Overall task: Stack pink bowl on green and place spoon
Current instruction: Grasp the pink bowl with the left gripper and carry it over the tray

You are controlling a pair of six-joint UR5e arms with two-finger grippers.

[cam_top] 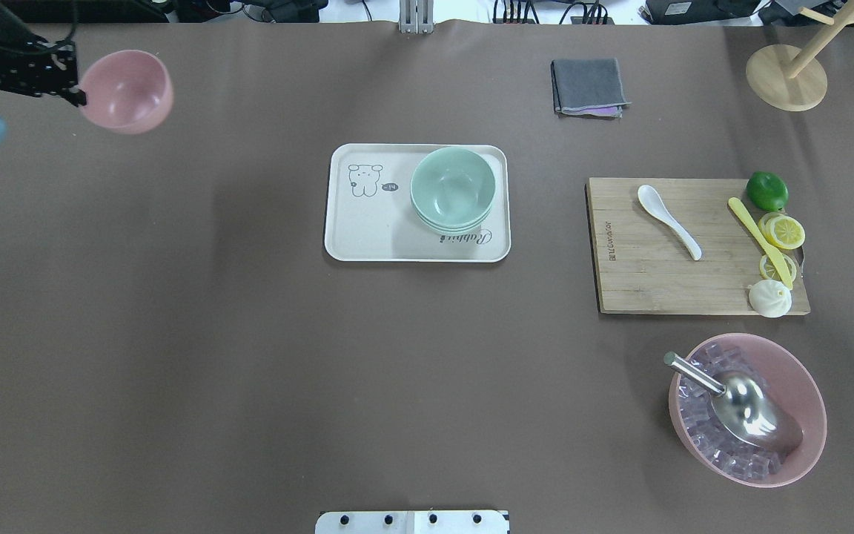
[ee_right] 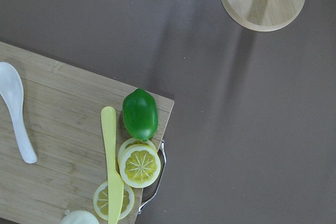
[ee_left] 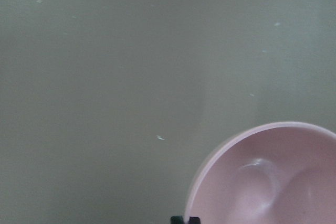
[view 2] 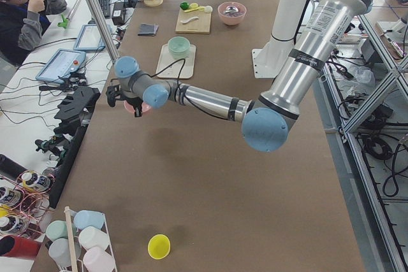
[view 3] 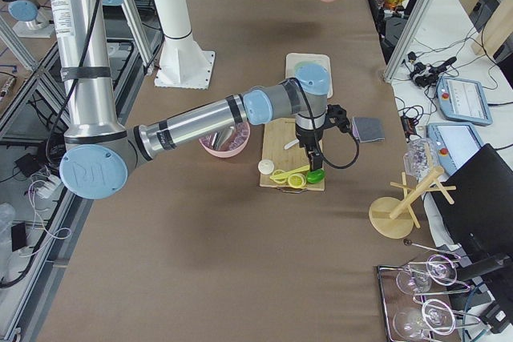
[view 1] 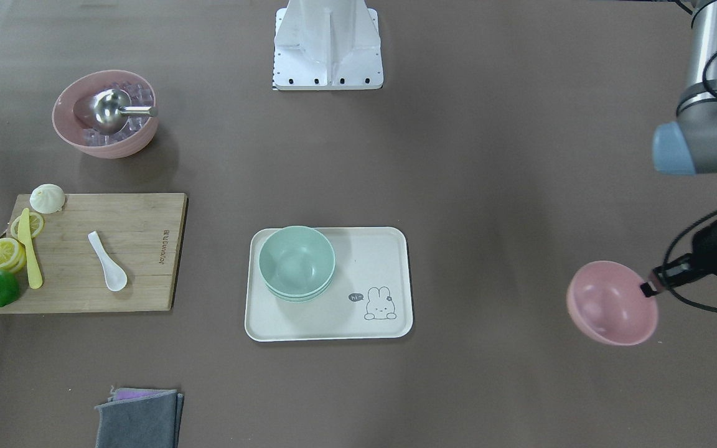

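Note:
My left gripper (view 1: 648, 288) is shut on the rim of the pink bowl (view 1: 612, 303) and holds it above the table at my far left; both also show in the overhead view, gripper (cam_top: 75, 95) and bowl (cam_top: 127, 90). The bowl fills the lower right of the left wrist view (ee_left: 273, 182). The green bowl (cam_top: 452, 187) sits on the cream tray (cam_top: 368, 226) at mid table. The white spoon (cam_top: 668, 221) lies on the cutting board (cam_top: 649, 278). My right gripper (view 3: 311, 162) hangs above the board's outer end, seen only in the exterior right view; it is open.
A larger pink bowl of ice cubes with a metal scoop (cam_top: 747, 419) stands near the board. A lime (cam_top: 766, 190), lemon slices, a yellow knife (cam_top: 760, 241) and a bun lie on the board. A grey cloth (cam_top: 588, 85) and a wooden stand (cam_top: 786, 74) sit at the far side.

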